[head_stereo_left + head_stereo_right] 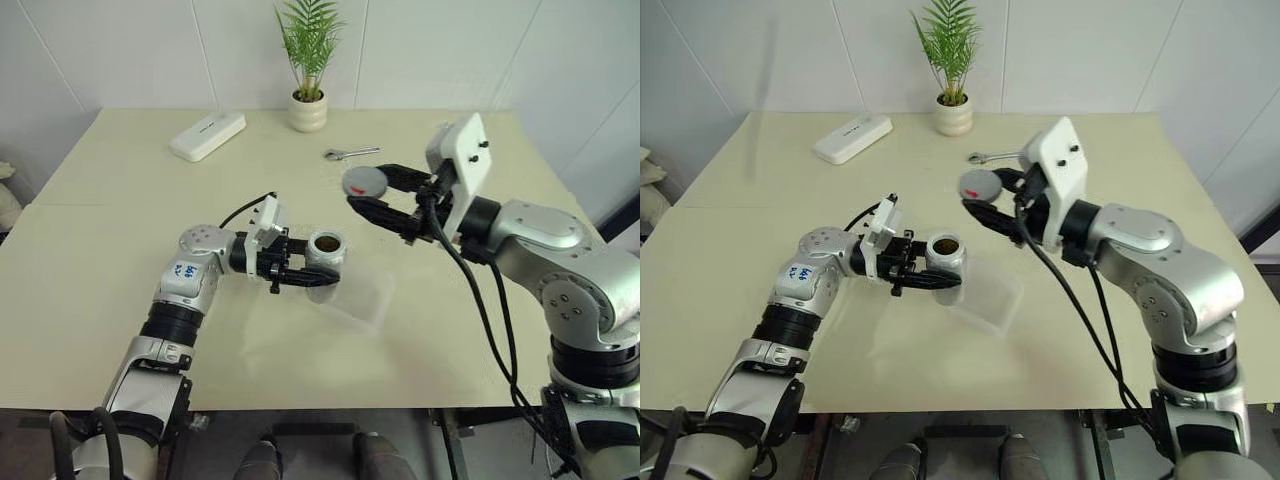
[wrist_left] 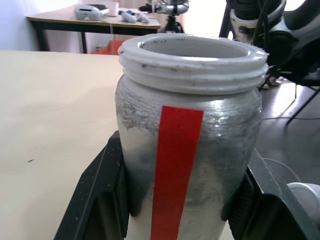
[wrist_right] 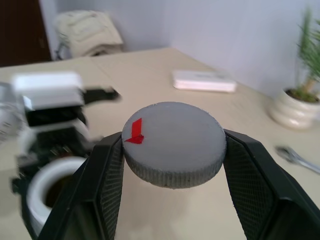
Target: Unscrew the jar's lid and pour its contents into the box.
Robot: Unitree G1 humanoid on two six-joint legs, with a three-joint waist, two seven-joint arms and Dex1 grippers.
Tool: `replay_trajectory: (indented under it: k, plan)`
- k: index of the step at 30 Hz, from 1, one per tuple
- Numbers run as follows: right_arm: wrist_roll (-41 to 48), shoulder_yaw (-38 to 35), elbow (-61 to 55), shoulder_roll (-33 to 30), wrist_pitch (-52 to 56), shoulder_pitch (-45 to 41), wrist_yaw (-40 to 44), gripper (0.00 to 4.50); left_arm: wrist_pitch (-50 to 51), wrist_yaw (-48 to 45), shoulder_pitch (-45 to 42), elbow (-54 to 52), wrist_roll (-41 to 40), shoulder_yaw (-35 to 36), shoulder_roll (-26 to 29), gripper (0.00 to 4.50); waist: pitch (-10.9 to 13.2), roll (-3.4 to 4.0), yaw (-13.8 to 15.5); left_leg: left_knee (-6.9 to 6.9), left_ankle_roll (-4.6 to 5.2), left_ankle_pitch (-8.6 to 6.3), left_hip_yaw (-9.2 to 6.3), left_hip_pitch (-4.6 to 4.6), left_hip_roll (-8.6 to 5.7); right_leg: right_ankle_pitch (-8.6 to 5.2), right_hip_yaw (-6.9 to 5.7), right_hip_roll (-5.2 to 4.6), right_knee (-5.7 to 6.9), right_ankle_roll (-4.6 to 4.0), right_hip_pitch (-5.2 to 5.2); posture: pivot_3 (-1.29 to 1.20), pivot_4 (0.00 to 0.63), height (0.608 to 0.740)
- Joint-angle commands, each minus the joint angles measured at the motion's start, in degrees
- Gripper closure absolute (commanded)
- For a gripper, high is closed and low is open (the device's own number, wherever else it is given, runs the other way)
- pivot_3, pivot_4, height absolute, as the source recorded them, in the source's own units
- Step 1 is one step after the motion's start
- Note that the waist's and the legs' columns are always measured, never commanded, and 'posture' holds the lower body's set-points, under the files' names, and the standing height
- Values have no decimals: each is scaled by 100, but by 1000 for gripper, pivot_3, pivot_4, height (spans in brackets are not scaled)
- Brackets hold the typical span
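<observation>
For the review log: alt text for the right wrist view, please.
The right gripper holds the gray lid, red mark up, between its black jaws above the table. Beyond it, the left gripper holds the open jar; farther back are a white device and potted plant.

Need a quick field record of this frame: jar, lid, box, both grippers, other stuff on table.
jar: open, upright, brown contents visible inside
lid: off, held clear above the table
box: beside the jar, on the table
left gripper: shut on jar
right gripper: shut on lid
table: white device, plant pot, wrench
</observation>
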Motion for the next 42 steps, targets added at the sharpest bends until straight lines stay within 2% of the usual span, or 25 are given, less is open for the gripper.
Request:
replay_trajectory:
  k: [1, 6, 11, 13, 17, 20, 28, 34, 42]
  plan:
    - [-230, -489, -124, -262, -133, 450, -92, 1884, -134, 129, -214, -27, -11, 279, 211, 2521, 0, 0, 10, -1, 0, 0, 1, 0, 0, 0, 1, 0, 1, 0, -4, 0, 150, 740]
    - [-648, -940, -41, -425, -57, 1438, -484, 1884, -362, 365, -386, 276, 66, 530, 505, 2521, 0, 0, 57, -1, 0, 0, 8, -5, 0, 0, 6, 0, 2, 0, -13, 0, 150, 740]
    - [-1122, -1051, 283, 180, -75, 2382, -1290, 1884, -573, 695, -463, 468, 126, 721, 572, 2521, 0, 0, 96, 9, 1, 0, 5, -11, 0, 0, 4, 0, 4, 1, -12, 0, 150, 740]
    - [-1202, -1070, 356, 463, -130, 2518, -1467, 1884, -617, 761, -462, 471, 125, 748, 547, 2521, 0, 0, 83, 14, 1, 0, 6, -16, -2, 2, 5, 0, 6, 3, -16, 0, 150, 740]
    - [-1461, -974, 423, 601, -60, 2631, -1628, 1884, -630, 760, -434, 430, 113, 720, 542, 2521, 0, 2, 85, 31, 1, 2, 6, -38, -4, 3, 7, 0, 29, 5, -43, 0, 150, 740]
    - [-1674, -899, 452, 838, -56, 3064, -1851, 1884, -775, 896, -448, 454, 162, 740, 499, 2521, 0, 1, 97, 33, 2, 3, 2, -37, -4, 3, 5, 1, 32, 4, -40, 0, 150, 740]
    - [-1919, -799, 428, 921, -76, 3240, -1861, 1884, -930, 965, -553, 591, 199, 727, 452, 2521, -1, 1, 96, 49, 4, 8, -1, -36, -7, 8, 5, 1, 33, 8, -31, 0, 150, 740]
    - [-1977, -778, 246, 828, -157, 3324, -1666, 14, -1352, 1101, -716, 827, 349, 697, 330, 2521, -2, -2, 85, 52, 4, 10, 0, -35, -8, 10, 5, 1, 33, 10, -27, 0, 150, 740]
    - [-1868, -991, -66, 364, -411, 3245, -1054, 14, -1833, 1118, -954, 1227, 487, 650, 160, 2521, -2, -2, 96, 52, 4, 10, 0, -37, -10, 12, 5, 1, 33, 13, -28, 0, 150, 740]
